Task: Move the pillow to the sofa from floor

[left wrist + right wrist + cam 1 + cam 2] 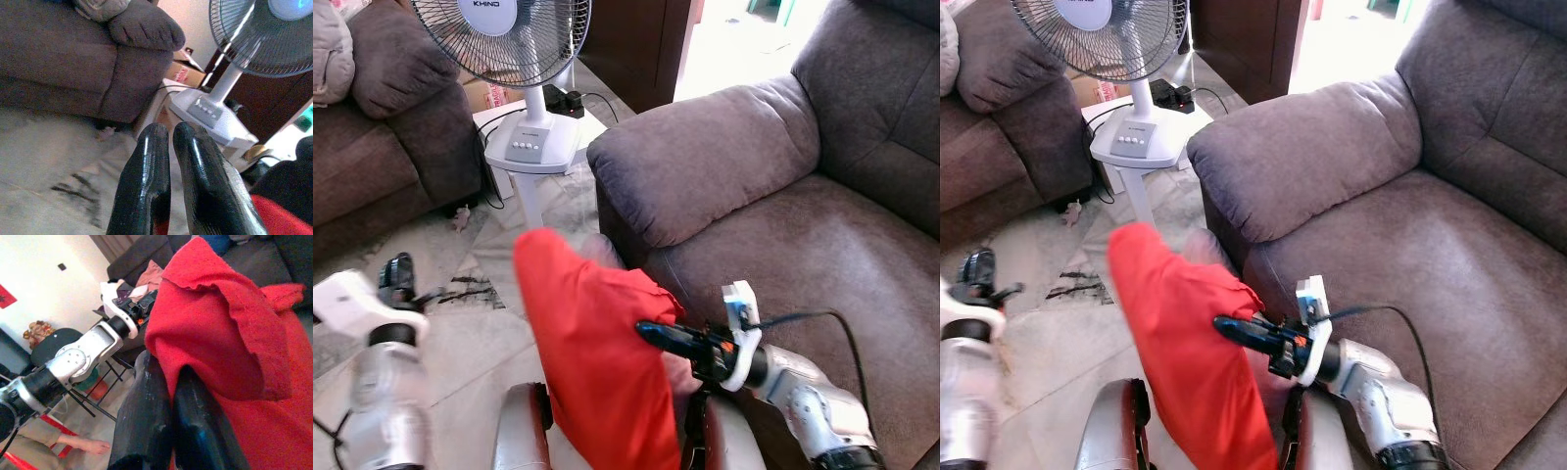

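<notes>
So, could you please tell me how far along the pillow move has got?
Done: the red pillow is off the floor, hanging from the right gripper, whose jaws are shut on its edge. In hand: carrying it beside the sofa armrest. Left: setting it on the seat and releasing. The left gripper, jaws shut, holds nothing.

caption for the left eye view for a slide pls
Right gripper holds the red pillow up beside the brown sofa, left gripper free, standing fan behind.
</notes>
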`<state>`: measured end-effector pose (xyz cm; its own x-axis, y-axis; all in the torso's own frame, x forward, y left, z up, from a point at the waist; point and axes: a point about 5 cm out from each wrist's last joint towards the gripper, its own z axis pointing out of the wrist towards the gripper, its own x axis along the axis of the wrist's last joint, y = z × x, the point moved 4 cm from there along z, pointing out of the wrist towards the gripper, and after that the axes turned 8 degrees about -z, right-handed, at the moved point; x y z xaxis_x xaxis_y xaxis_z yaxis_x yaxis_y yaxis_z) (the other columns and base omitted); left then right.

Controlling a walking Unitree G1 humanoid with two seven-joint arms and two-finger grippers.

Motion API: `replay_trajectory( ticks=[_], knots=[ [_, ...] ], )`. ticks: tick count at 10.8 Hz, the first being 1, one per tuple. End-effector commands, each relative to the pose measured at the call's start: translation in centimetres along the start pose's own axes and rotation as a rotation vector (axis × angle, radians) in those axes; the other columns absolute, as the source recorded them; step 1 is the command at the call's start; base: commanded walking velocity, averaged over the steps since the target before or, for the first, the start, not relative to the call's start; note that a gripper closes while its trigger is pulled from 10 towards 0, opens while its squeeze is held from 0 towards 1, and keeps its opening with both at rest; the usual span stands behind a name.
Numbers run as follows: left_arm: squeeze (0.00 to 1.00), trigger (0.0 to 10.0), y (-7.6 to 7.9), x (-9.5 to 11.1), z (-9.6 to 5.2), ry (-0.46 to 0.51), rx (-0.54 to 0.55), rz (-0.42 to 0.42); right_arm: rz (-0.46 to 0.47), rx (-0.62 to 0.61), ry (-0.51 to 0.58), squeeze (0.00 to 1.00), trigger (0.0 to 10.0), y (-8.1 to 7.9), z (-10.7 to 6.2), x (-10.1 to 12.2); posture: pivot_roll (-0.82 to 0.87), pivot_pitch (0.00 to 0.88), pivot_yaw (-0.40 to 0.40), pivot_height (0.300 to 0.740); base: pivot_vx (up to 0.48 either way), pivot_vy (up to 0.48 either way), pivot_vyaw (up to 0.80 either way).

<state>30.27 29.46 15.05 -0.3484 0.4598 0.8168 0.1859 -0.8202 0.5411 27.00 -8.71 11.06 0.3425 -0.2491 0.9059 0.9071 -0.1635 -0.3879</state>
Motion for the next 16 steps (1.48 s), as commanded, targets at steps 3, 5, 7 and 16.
replay_trajectory(
  ticks=[3,5,7,16],
  knots=[
    [1.00,10.0,0.6,-1.7,-0.6,-0.120,-0.103,-0.064,-0.052,0.081,0.023,0.00,10.0,-1.3,-0.1,1.2,0.15,0.140,-0.073,0.537,0.000,0.000,0.00],
    [1.00,10.0,0.5,-3.0,-1.1,-0.182,-0.120,-0.124,-0.046,0.069,0.012,0.00,10.0,-1.2,-0.4,1.0,0.15,0.143,-0.073,0.537,0.000,0.000,0.00],
    [1.00,10.0,-0.9,-3.6,-1.1,-0.205,-0.087,-0.147,-0.040,0.078,0.001,0.00,10.0,-1.4,-0.5,1.0,0.14,0.148,-0.080,0.537,0.000,0.000,0.00],
    [0.00,10.0,-1.5,-3.4,0.5,-0.209,-0.093,-0.108,-0.039,0.168,-0.038,0.00,10.0,-3.6,-2.5,1.0,0.13,0.149,-0.085,0.537,0.000,0.000,0.00]
  ],
)
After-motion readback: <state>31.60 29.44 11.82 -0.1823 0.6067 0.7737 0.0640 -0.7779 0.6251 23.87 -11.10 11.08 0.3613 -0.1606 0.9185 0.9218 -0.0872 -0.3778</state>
